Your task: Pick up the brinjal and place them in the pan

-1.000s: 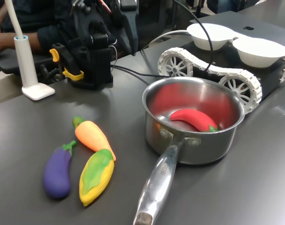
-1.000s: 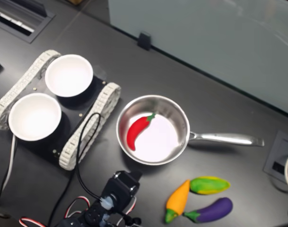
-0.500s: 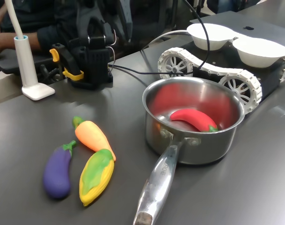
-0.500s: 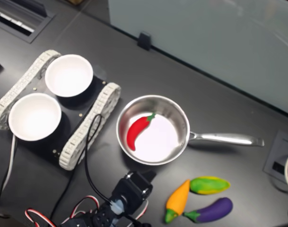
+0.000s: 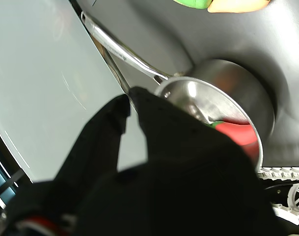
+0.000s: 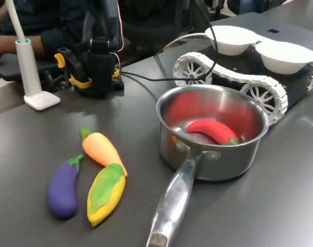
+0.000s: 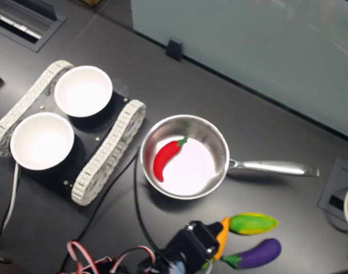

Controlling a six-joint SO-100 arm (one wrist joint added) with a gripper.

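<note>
A purple brinjal (image 7: 167, 156), an orange carrot (image 6: 102, 150) and yellow-green corn (image 6: 106, 192) are lying out; two white bowls (image 7: 82, 90) are sitting on a tracked vehicle (image 7: 105, 153).

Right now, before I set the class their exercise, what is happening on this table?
A robot arm is working over a table of toy vegetables. Its gripper holds nothing. The purple brinjal lies on the table beside the corn and carrot, apart from the pan. The pan holds only a red chilli. Two white bowls sit on a tracked vehicle nearby.
</note>
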